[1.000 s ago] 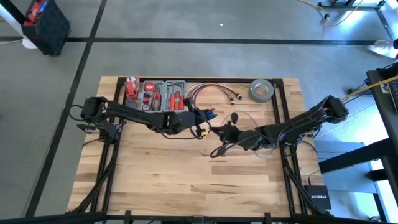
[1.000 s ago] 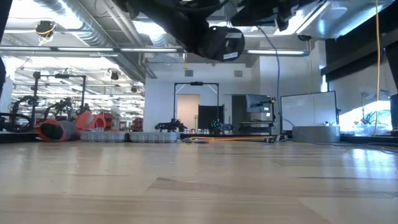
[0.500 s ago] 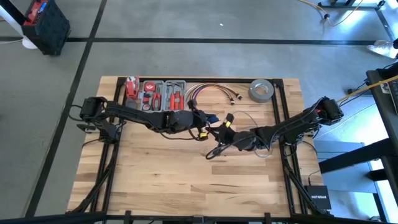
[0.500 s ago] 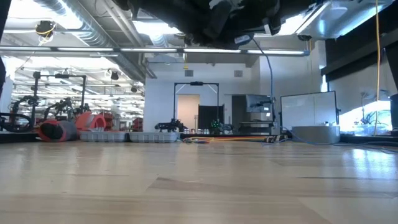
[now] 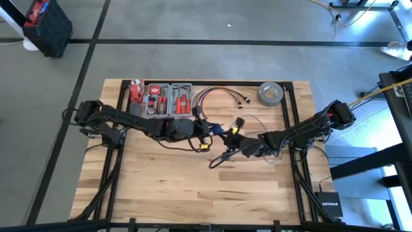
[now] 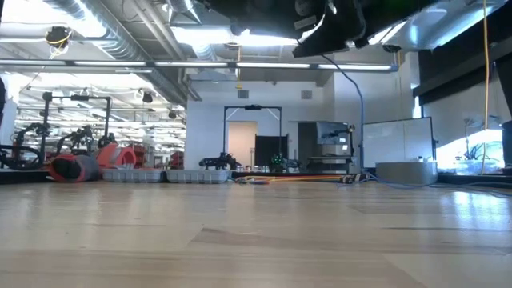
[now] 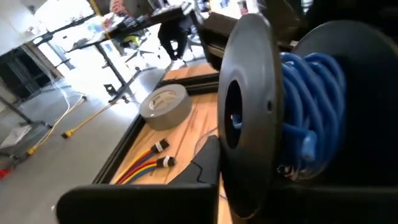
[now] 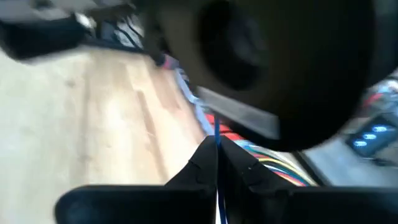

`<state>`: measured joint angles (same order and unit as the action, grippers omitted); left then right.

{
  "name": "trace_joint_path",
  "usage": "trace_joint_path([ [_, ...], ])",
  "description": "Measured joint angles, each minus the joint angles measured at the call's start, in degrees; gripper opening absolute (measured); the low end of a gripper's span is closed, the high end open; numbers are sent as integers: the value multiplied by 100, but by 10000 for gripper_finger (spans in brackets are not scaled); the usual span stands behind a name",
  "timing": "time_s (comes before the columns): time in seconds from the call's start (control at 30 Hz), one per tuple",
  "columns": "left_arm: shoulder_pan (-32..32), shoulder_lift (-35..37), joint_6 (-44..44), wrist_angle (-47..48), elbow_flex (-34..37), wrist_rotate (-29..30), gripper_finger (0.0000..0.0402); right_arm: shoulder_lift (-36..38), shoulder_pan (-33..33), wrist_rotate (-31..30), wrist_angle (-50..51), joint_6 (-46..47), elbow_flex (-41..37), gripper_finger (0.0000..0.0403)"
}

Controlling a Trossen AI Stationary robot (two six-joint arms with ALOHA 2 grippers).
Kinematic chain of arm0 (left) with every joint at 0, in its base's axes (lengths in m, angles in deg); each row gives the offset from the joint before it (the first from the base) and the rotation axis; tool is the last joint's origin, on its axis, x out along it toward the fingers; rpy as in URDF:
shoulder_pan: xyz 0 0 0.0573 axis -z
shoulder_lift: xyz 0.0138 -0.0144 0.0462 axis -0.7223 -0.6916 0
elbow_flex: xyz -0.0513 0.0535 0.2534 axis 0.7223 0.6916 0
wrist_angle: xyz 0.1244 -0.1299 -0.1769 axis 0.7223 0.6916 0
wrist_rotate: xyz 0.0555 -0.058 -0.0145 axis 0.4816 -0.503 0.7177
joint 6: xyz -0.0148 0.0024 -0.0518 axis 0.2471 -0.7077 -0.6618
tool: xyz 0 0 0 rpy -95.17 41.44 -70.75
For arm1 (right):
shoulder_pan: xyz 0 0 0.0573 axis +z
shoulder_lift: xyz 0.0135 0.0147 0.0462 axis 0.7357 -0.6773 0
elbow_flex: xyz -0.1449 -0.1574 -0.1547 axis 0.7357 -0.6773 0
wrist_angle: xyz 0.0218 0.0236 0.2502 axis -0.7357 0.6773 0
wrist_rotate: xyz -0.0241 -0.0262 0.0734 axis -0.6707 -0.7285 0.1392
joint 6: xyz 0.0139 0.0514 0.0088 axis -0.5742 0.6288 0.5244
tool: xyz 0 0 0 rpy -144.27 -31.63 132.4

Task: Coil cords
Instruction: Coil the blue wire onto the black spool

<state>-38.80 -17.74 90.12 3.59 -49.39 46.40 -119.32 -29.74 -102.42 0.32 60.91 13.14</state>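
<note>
A spool (image 7: 261,112) partly wound with blue wire (image 7: 311,106) is grasped by the left hand (image 5: 207,129); the wire is pinched by the right hand (image 8: 216,163) at frame centre, with slack left on the bench (image 5: 161,174).

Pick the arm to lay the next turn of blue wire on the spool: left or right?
Right, probably. The right pincer is shut on the blue wire, with the spool just ahead. The left pincer is shut on the spool.

Right wrist view: a blurred dark round mass (image 8: 273,68) fills the upper right of the frame. Low view: both arms cut off at top edge. High view: thin wire (image 5: 257,122) barely traceable.
</note>
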Motion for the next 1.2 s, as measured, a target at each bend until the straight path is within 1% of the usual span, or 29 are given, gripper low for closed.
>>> trace_joint_path([
  [0.13,63,26,292,228,4,32,0,3,4,-409,257,-169,7,7],
  [0.27,40,128,487,662,4,34,0,40,13,-404,324,-208,7,7],
  [0.37,35,136,567,885,2,28,0,38,7,-293,380,-205,3,8],
  [0.47,39,129,679,979,-2,13,0,35,4,-208,414,25,2,17],
  [0.53,45,129,714,1073,-2,0,0,34,-6,-285,525,134,-24,37],
  [0.67,50,129,762,1106,-2,-7,0,71,35,-350,498,95,-20,96],
  [0.77,44,129,762,1164,-2,5,0,233,59,-324,841,79,-17,133],
  [0.83,43,129,762,1188,-2,32,0,449,156,-294,1202,123,-17,150],
  [0.9,43,129,758,1192,-2,36,0,652,259,-162,1323,243,-13,162],
  [0.97,45,129,760,1192,-2,36,0,818,372,173,1404,375,-13,169],
  [1.07,44,129,735,1197,-2,38,0,985,516,818,1680,721,-9,172],
  [1.2,43,129,709,1198,-2,43,0,1056,526,1789,2467,1499,-6,172],
])
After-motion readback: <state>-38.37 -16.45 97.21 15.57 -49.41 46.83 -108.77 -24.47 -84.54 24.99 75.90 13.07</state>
